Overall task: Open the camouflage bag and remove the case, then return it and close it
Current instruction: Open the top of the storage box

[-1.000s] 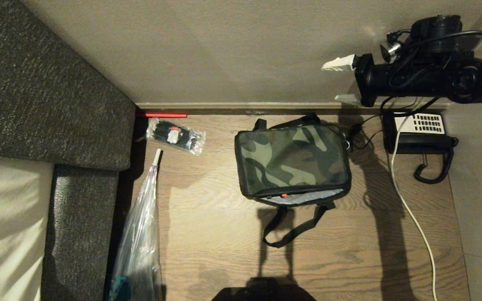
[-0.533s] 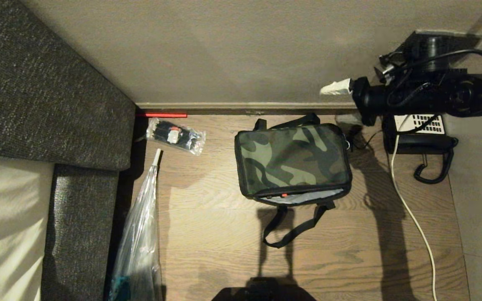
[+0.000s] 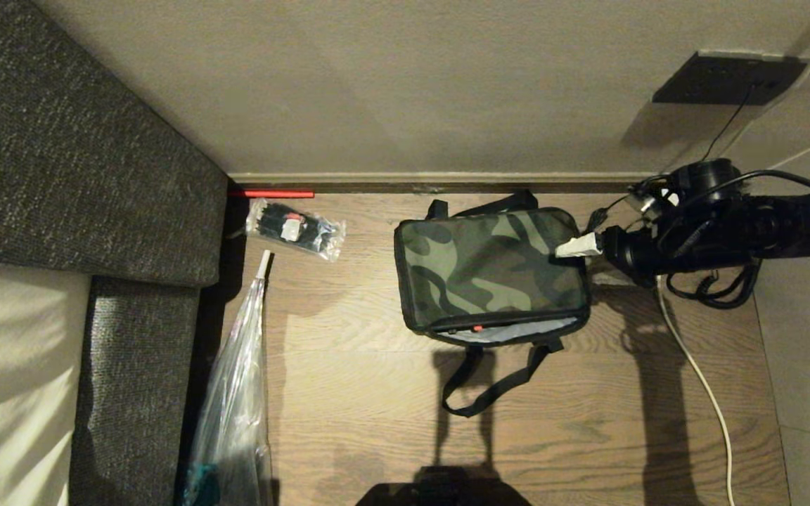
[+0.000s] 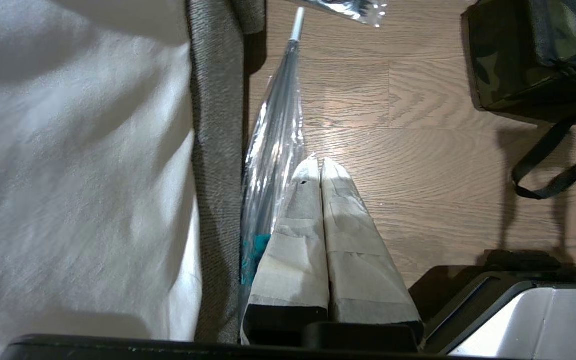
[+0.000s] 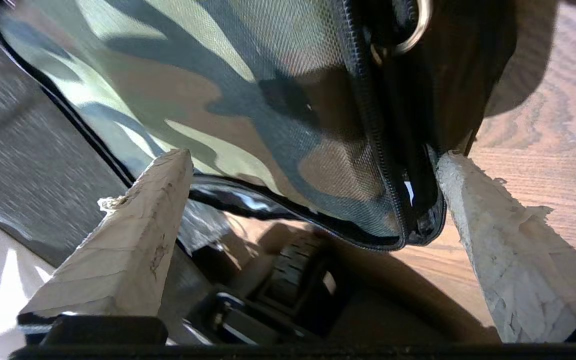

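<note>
The camouflage bag (image 3: 493,270) lies flat on the wooden floor with its lid down. Its near edge gapes a little, showing silver-grey lining (image 3: 510,330) and a spot of red. One black strap (image 3: 479,383) trails toward me. My right gripper (image 3: 577,263) is open at the bag's right edge, one finger over the lid and the other down beside the side wall. In the right wrist view the bag (image 5: 218,100) and its zipper (image 5: 368,125) lie between the spread fingers of the right gripper (image 5: 308,162). The case is hidden. My left gripper (image 4: 316,162) is shut and parked high, left of the bag (image 4: 528,60).
Behind my right arm a black phone cord (image 3: 721,295) shows, and a white cable (image 3: 693,372) runs down the floor. A folded clear umbrella and a clear plastic packet (image 3: 296,228) (image 3: 233,407) lie left of the camouflage bag. A grey sofa (image 3: 60,140) fills the left side, and the wall stands just behind the camouflage bag.
My right arm has come down from in front of the wall to the bag's right edge, its fingers still spread. The bag and the left arm have not moved.
</note>
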{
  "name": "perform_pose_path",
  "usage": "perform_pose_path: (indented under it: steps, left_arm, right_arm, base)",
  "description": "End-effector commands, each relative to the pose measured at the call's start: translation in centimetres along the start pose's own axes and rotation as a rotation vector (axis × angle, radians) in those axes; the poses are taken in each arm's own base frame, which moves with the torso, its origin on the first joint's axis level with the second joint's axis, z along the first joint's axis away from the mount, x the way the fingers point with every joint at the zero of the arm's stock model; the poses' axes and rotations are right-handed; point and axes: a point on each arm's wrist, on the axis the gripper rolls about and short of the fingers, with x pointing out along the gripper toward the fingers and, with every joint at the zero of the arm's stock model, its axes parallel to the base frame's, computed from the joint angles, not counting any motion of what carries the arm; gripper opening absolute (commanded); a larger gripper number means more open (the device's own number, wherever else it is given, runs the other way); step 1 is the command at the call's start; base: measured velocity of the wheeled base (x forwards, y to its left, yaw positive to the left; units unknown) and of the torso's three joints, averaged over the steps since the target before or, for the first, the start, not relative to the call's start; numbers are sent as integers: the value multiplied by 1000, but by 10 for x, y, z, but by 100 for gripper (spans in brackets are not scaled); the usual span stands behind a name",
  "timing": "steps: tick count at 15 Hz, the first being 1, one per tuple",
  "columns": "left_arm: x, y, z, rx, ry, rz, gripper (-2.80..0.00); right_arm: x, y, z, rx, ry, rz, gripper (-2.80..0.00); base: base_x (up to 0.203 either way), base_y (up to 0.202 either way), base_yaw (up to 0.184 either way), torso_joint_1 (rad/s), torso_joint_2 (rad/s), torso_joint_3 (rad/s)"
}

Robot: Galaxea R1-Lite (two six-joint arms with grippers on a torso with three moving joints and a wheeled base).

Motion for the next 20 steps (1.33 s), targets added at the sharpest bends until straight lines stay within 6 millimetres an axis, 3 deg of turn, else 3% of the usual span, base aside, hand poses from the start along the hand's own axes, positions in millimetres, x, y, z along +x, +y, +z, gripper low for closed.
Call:
perform_pose_path:
  steps: [1, 5, 8, 14, 20]
  left_arm:
    - [0, 0, 0, 1, 3, 0, -280]
    - [0, 0, 0, 1, 3, 0, -280]
    - [0, 0, -1, 1, 4, -1, -280]
    - [0, 0, 0, 1, 3, 0, -280]
    - [0, 0, -1, 0, 4, 0, -280]
  right_arm:
    - [7, -14, -2, -16, 17, -17, 0]
    - [4, -11, -3, 25, 27, -8, 0]
    - [3, 5, -3, 119, 23, 22, 0]
    - [9, 16, -11, 101, 45, 32, 0]
    - [37, 33, -26, 184, 115, 62, 0]
  base:
    - [0, 0, 0, 0, 0, 0]
    - [0, 0, 0, 0, 0, 0]
    - [0, 0, 0, 0, 0, 0]
    - [0, 0, 0, 0, 0, 0]
    - [0, 0, 0, 0, 0, 0]
